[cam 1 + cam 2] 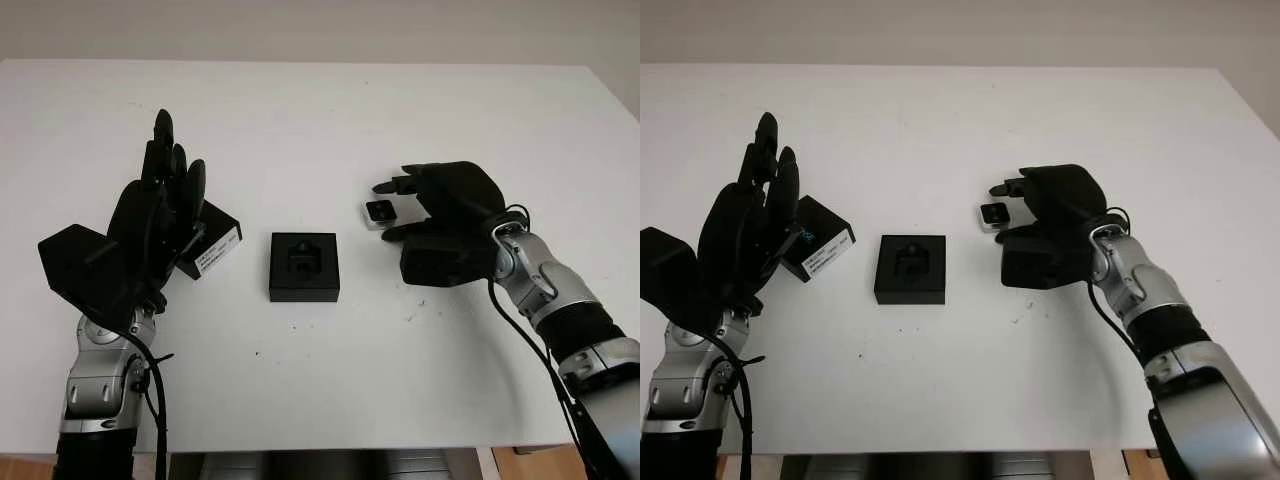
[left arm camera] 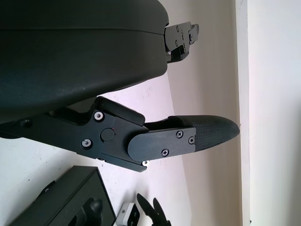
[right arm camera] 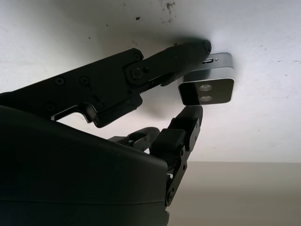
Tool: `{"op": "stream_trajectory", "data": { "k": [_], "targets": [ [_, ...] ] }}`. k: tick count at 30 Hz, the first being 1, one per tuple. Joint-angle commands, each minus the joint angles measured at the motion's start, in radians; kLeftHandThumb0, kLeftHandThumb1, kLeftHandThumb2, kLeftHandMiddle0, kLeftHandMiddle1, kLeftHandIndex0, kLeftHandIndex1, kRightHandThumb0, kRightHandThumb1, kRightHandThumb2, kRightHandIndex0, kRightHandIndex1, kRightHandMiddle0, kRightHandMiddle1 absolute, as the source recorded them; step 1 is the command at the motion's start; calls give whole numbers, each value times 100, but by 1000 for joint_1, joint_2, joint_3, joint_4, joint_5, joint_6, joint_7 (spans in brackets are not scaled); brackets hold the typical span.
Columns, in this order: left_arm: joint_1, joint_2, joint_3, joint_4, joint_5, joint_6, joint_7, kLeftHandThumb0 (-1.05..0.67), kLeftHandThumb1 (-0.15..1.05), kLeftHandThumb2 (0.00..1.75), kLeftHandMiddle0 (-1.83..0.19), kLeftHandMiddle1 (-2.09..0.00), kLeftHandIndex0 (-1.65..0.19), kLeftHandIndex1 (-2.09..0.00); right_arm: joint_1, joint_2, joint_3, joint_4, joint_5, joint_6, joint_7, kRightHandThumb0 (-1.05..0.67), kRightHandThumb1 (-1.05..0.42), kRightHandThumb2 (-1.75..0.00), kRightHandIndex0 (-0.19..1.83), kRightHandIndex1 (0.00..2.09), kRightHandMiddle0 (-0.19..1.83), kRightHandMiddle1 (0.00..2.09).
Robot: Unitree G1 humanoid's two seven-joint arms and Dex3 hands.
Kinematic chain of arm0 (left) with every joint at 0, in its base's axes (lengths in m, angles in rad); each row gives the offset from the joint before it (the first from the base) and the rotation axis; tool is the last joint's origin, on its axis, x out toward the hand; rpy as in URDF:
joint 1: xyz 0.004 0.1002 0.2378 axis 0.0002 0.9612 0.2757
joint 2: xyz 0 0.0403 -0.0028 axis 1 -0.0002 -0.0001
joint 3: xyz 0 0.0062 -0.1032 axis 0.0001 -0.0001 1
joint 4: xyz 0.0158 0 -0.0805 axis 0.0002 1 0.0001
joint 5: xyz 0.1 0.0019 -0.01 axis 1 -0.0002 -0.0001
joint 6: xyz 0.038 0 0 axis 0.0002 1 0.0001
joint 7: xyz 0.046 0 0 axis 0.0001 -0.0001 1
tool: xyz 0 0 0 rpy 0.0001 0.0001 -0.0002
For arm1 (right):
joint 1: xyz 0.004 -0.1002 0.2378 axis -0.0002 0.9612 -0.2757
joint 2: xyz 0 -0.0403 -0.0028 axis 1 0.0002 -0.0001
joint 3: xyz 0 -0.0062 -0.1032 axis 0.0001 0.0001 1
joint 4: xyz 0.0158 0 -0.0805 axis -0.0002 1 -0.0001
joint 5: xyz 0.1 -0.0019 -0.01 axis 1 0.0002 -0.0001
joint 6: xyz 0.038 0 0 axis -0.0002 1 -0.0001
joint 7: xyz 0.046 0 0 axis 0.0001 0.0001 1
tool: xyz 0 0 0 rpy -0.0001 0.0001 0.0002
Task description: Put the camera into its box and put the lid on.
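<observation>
While our right hand (image 1: 400, 210) reaches for the small silver camera (image 1: 379, 213) right of the open black foam-lined box (image 1: 304, 266), our left hand (image 1: 165, 200) hovers open left of it.

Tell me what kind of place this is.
Probably a lab or test bench, not a home: a plain white table against a bare wall, holding just a small camera, its open black box and the lid. The right hand is at the camera; the left hand is raised, open.
</observation>
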Motion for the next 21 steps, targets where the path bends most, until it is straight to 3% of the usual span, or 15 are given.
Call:
{"op": "stream_trajectory", "data": {
  "k": [1, 6, 9, 11, 21],
  "targets": [
    [5, 2, -1, -17, 4, -12, -2, -76, 105, 56, 19, 0, 19, 0, -13, 9, 15, 33, -11, 4, -14, -54, -83, -6, 52, 12, 77, 18],
    [9, 0, 2, -18, 2, -13, 2, -76, 105, 54, 19, 0, 19, 0, -30, 10, 36, 90, -24, -27, -85, -49, -87, -6, 56, 12, 89, 30],
    [9, 0, 1, -17, 2, -12, 1, -76, 105, 55, 19, 0, 19, 0, -35, 9, 40, 107, -17, -44, -103, -45, -91, -6, 59, 10, 66, 88],
    [7, 1, 0, -15, 2, -13, 0, -75, 105, 55, 19, 0, 19, 0, -37, 7, 42, 115, -14, -54, -106, -44, -92, -6, 59, 10, 60, 100],
    [-1, 7, -4, -6, 10, -8, 1, -76, 105, 54, 19, 0, 19, 0, -44, 3, 53, 139, -16, -76, -127, -42, -92, -5, 61, 10, 56, 108]
  ]
}}
